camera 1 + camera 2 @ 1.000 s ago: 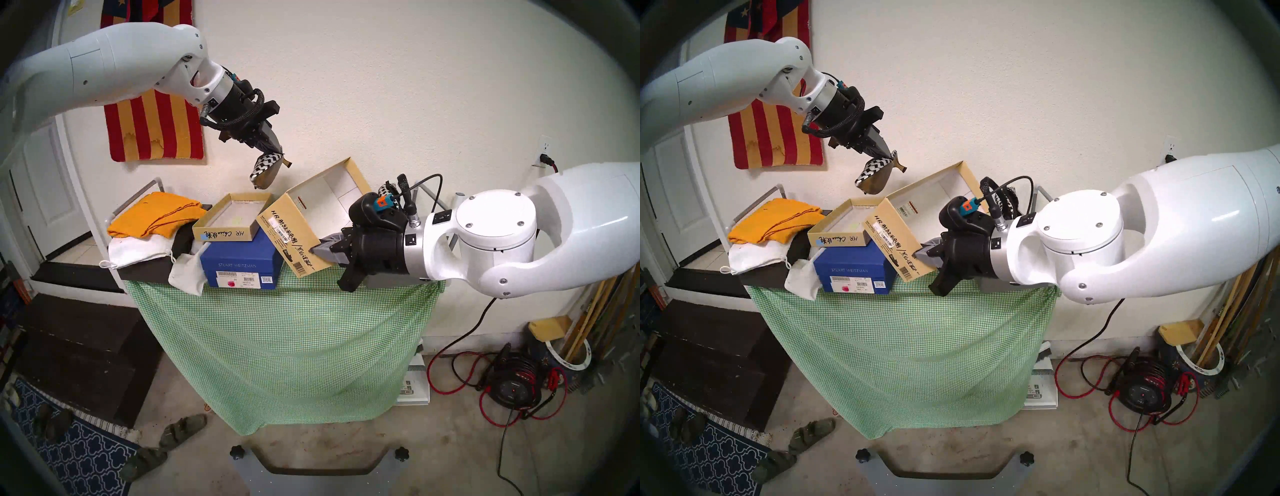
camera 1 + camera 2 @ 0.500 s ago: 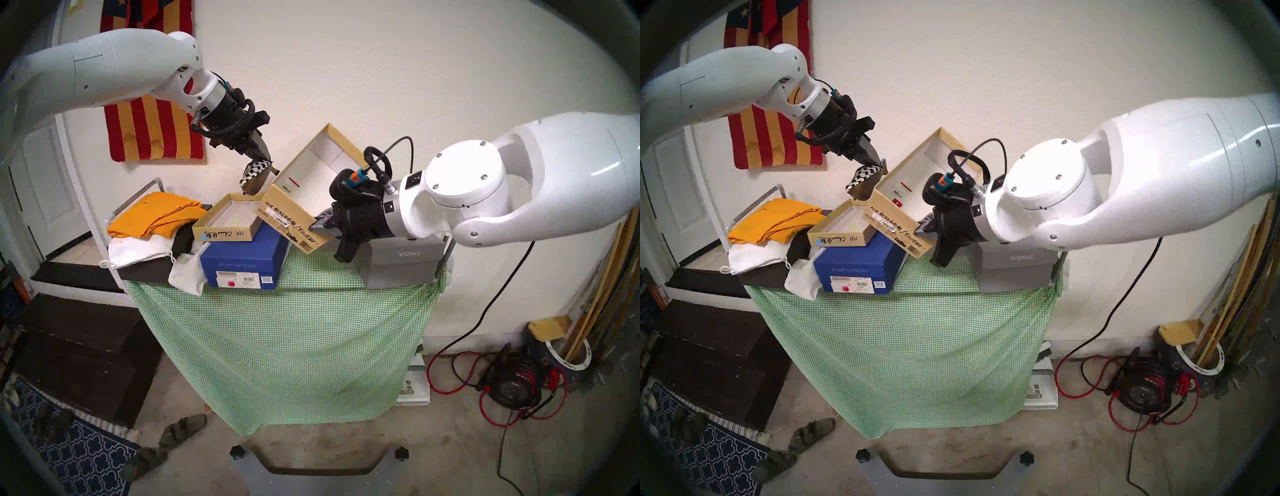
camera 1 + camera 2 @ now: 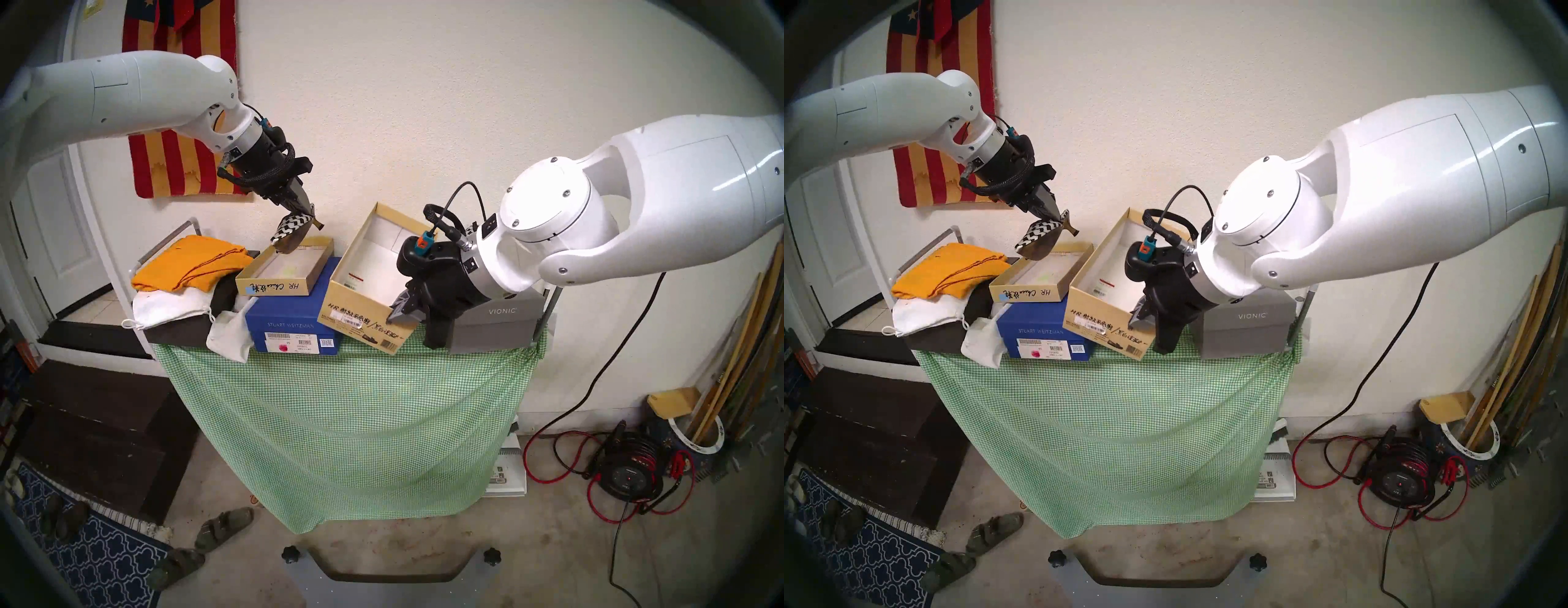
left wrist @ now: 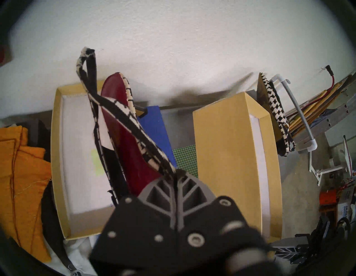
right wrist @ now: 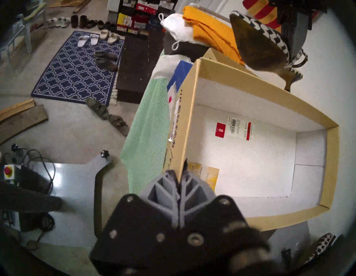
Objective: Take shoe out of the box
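The left gripper, clamped on the strap of a black-and-white patterned shoe, holds it in the air over the shallow tan lid at the left of the table; the shoe is clear of the box. The right gripper is closed on the near wall of the deep tan box, which sits tilted at the table's middle between the blue box and the grey box. In the right wrist view the box's white inside shows only stickers, no shoe. A second patterned shoe stands against the wall beyond the box, at the far right.

Step in hand, as judged: the shoe is out, so the removal itself is done, and what remains is setting it down. The next move calls for lowering the shoe onto a free surface and opening the left jaws, with the box steadied or set flat.

Legible writing: "HR" and handwritten characters on the box front, above barcode stickers; "HR" and script on the lid's near wall; "STUART WEITZMAN" on the blue box; "VIONIC" on the grey box; a red sticker marked "8" on the box floor.
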You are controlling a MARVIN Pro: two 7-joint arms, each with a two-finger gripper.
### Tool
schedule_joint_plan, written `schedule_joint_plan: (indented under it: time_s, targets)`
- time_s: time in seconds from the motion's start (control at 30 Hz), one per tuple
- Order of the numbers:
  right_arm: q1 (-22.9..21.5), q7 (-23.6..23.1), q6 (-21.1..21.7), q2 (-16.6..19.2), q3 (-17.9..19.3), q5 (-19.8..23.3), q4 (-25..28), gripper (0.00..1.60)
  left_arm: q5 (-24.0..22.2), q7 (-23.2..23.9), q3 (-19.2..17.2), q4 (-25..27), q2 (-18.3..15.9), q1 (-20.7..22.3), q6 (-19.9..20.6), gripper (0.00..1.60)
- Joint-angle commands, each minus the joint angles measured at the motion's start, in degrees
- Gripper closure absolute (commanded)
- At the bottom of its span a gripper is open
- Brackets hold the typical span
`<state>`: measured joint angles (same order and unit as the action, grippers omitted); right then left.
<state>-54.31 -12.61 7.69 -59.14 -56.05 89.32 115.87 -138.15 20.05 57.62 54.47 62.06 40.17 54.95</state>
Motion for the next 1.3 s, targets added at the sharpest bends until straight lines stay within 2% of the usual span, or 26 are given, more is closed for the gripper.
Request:
schedule_joint_plan:
  time_s: [0.0, 0.07, 0.27, 0.43, 0.47, 0.5, 0.53, 0.57, 0.77, 0.93, 1.27]
  targets:
    - [-1.39, -3.18, 0.26, 2.65, -1.93, -0.08, 0.75, 1.60, 1.24, 4.59, 3.00, -4.88, 2.92, -2.53, 0.05, 1.60]
    - [-1.43, -3.51, 0.19, 3.04, -2.18, 0.13, 0.91, 1.60, 1.68, 6.54, 3.35, -6.59, 3.22, -3.87, 0.05, 1.60]
    - [-2.44, -4.23, 0.26, 4.15, -2.86, 0.18, 1.03, 1.60, 2.90, 7.97, 4.73, -10.51, 5.79, -8.83, 0.05, 1.60]
    - [-3.47, -4.94, 0.29, 5.58, -3.50, 0.60, 1.38, 1.60, 3.57, 10.05, 6.02, -14.02, 6.25, -11.39, 0.05, 1.60]
    - [-3.52, -5.10, 0.27, 5.82, -3.70, 0.65, 1.44, 1.60, 3.76, 10.47, 6.22, -14.57, 6.34, -11.71, 0.05, 1.30]
    - [-3.61, -5.28, 0.19, 6.00, -3.93, 0.60, 1.49, 1.60, 4.04, 11.40, 6.67, -15.45, 6.64, -12.20, 0.05, 0.63]
    - [-3.62, -5.36, 0.13, 6.08, -4.08, 0.56, 1.50, 1.60, 4.19, 11.87, 6.96, -16.06, 6.87, -12.64, 0.05, 0.16]
    - [-3.56, -5.40, 0.04, 6.06, -4.10, 0.58, 1.44, 1.60, 4.40, 12.27, 7.23, -16.57, 7.15, -13.11, 0.05, 0.00]
    - [-2.44, -5.31, -0.92, 4.83, -3.22, 0.57, 0.02, 1.60, 5.18, 16.04, 8.56, -19.65, 8.17, -14.90, 0.05, 0.00]
    - [-0.68, -5.37, -1.78, 3.49, -2.20, 0.71, -2.09, 1.60, 5.92, 20.77, 9.65, -21.05, 7.12, -13.53, 0.05, 0.00]
    - [5.09, -5.98, -0.45, -4.97, 0.49, -0.50, -8.10, 1.60, 8.22, 28.33, 12.71, -22.02, 6.28, -11.42, 0.05, 0.00]
